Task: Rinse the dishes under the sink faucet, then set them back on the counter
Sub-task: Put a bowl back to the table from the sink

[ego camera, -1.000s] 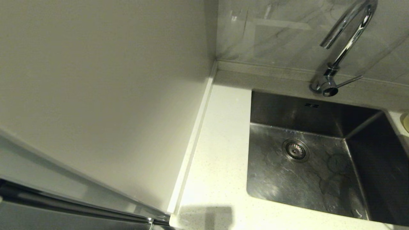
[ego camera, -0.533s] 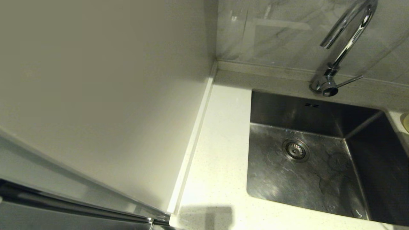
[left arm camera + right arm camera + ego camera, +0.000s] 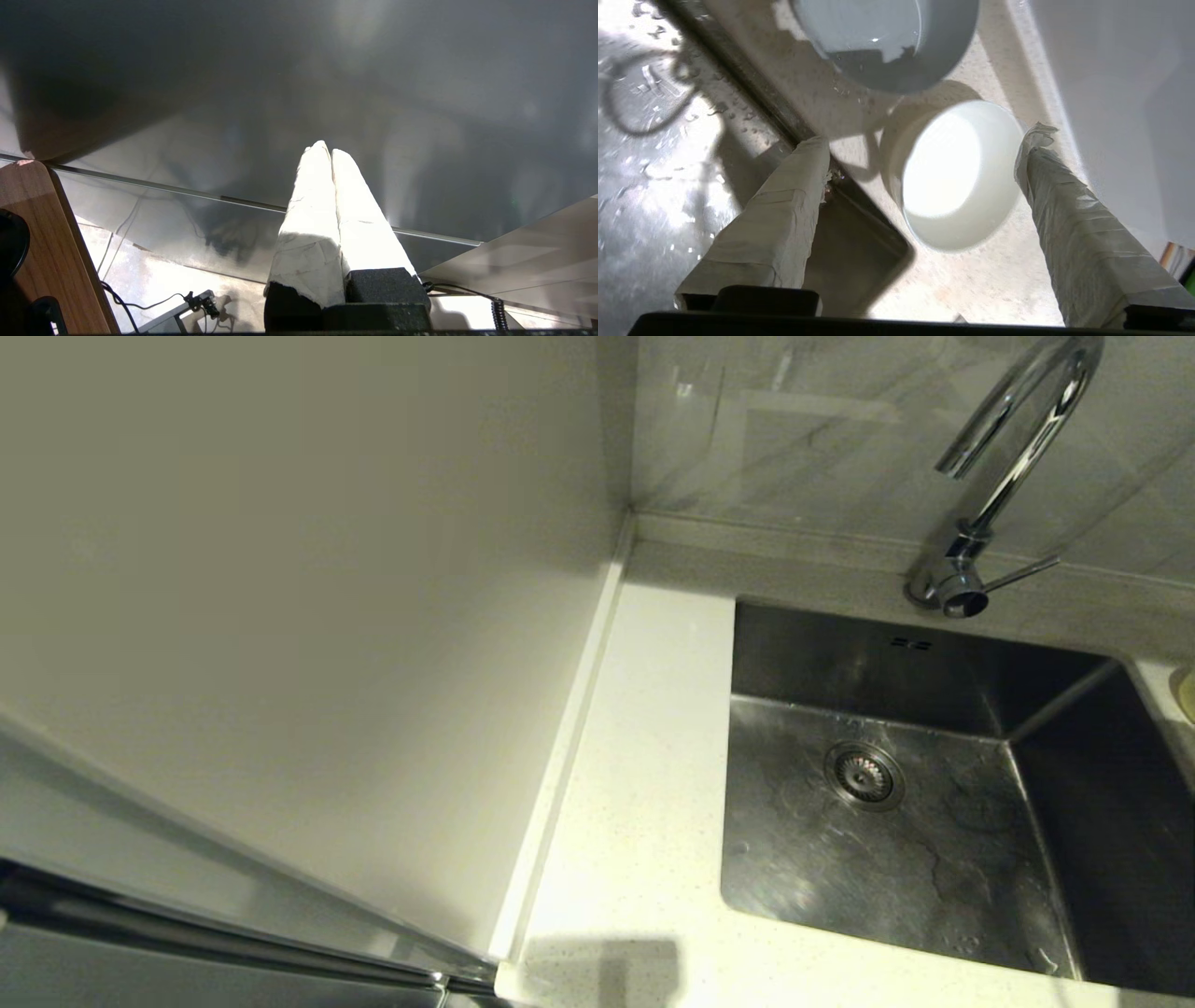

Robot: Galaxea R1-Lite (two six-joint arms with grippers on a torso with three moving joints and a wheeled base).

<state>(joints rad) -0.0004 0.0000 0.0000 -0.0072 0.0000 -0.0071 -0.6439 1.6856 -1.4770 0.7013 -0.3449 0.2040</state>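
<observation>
The white speckled counter [image 3: 644,784] framed the steel sink [image 3: 896,840] on its near, far and left sides; just beside the sink's rim on the counter sat a white bowl [image 3: 957,182]; a pale bluish-white bowl [image 3: 887,42] stood next to it, also near that rim.
</observation>
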